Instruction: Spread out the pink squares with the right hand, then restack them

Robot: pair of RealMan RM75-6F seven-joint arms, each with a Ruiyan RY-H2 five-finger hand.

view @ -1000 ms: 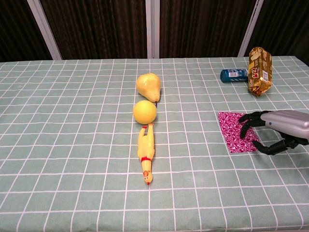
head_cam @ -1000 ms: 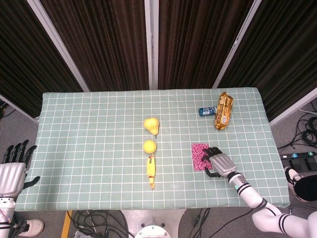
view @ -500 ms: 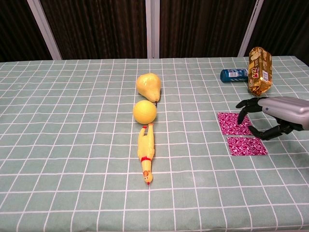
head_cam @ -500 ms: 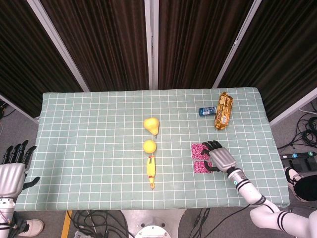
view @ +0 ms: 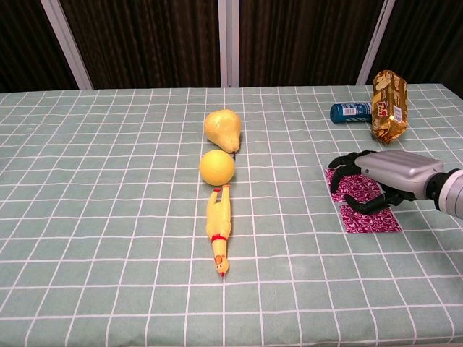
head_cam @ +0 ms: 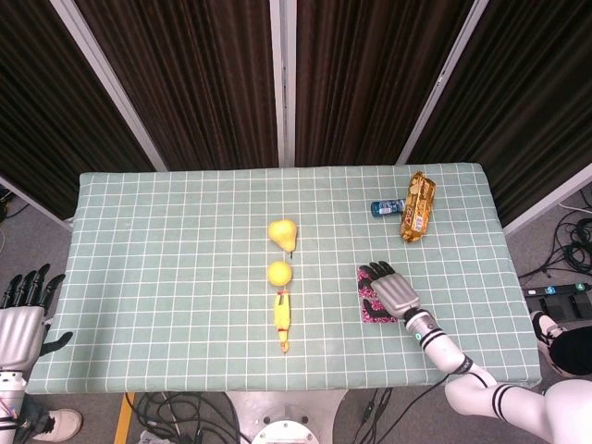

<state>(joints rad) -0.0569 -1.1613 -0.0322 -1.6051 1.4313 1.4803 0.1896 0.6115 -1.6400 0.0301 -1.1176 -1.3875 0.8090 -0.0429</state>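
Pink squares (view: 369,215) lie under the right robot hand's (view: 383,177) spread fingers.

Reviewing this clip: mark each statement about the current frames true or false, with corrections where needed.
1. The right hand is over the pink patterned squares. True.
2. The left hand is on the table beside the yellow pear. False: it is off the table's left edge, holding nothing.
3. The yellow ball lies between the pear and the yellow rubber chicken. True.
4. The blue can stands upright. False: it lies on its side beside the orange snack packet.
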